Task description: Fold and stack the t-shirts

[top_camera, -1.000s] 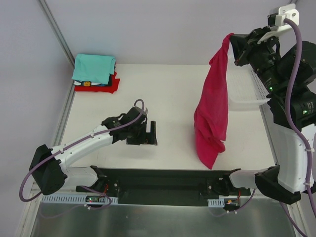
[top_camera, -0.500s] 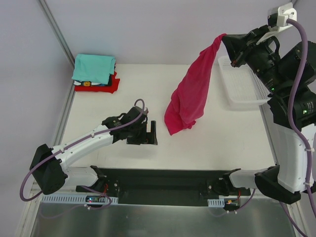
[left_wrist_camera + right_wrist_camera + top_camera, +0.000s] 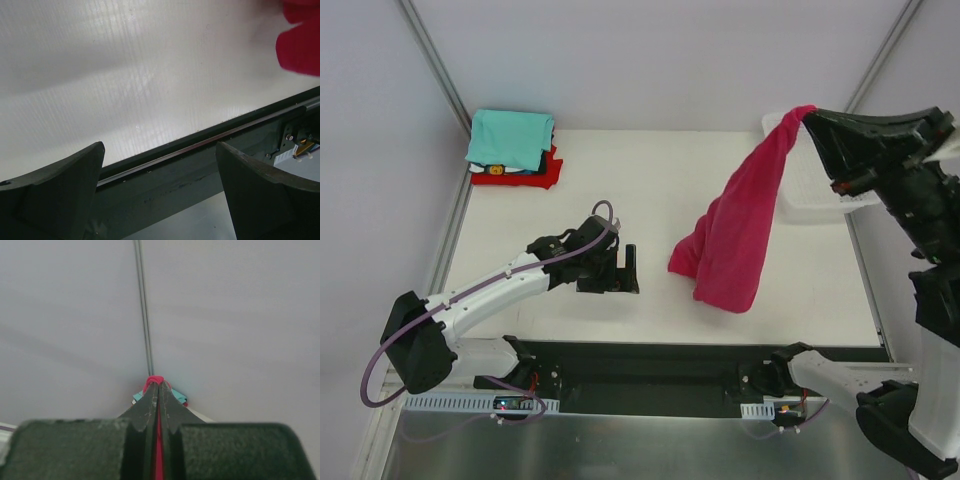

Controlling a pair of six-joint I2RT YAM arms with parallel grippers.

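Note:
A large magenta-pink t-shirt hangs slantwise from my right gripper, which is raised high at the back right and shut on the shirt's top end. In the right wrist view the pink cloth bulges out past the closed fingertips of that gripper. The shirt's lower end droops over the middle right of the table. A stack of folded t-shirts lies at the back left corner: teal on top, red beneath. My left gripper sits low over the table, open and holding nothing, left of the pink shirt.
A white mesh basket stands at the back right, partly behind the hanging shirt and the right arm. The black base rail runs along the table's near edge, close to the left gripper. Grey walls close in the back and both sides.
The right gripper has swung the pink shirt: it hung straight down, flew out to the left, and now trails slantwise as the gripper has shifted right. The left arm has not moved.

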